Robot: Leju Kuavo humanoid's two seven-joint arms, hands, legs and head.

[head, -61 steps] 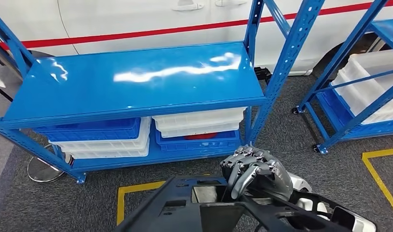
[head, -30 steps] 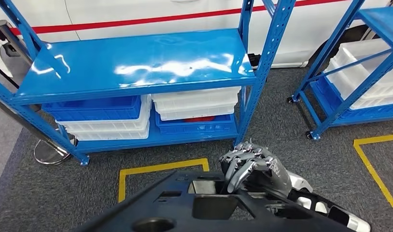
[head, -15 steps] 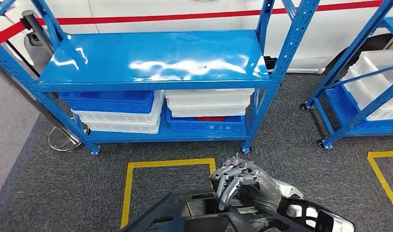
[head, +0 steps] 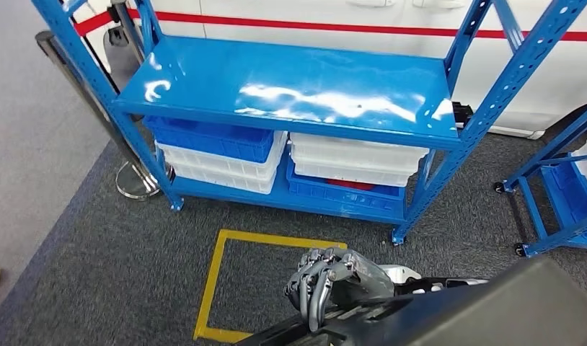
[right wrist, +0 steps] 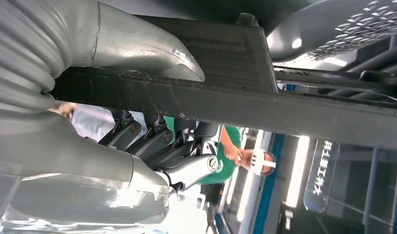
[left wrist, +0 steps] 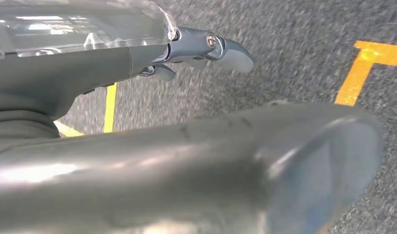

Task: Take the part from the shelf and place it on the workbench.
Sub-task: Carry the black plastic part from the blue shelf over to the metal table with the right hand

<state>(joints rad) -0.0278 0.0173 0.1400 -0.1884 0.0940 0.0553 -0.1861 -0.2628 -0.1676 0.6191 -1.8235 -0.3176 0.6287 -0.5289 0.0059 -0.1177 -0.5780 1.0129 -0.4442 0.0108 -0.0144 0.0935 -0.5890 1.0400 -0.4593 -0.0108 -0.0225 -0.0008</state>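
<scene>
Carrying status: the big black moulded plastic part [head: 449,313] is off the shelf and sits low in the head view, held out in front of the robot over the grey carpet floor [head: 96,252], just past the near edge of the yellow tape square [head: 218,288].
Right hand grip: the right hand [head: 327,285] has its fingers [head: 316,288] curled over one edge of the part; the right wrist view shows the dark fingers [right wrist: 152,141] hooked under a flat black rib [right wrist: 226,105] of it, so it's clamped on.
Left hand: the left hand [left wrist: 138,53] shows a fingertip [left wrist: 226,48] poking out over the carpet, with a blurry grey shape in front. Honestly can't tell if those fingers are closed on anything.
Risk 1: the part looks wide and the grip I can confirm is at one edge only, so my guess is it could tip or twist out if the robot turns fast.
Risk 2: the blue steel shelf rack [head: 305,94] with its stacked blue and white plastic bins [head: 226,155] is near, and a second blue rack [head: 557,202] stands beside it. Swinging round, the part's far end might clip an upright.
Risk 3: no workbench shows, so there's walking left to do, I reckon.
</scene>
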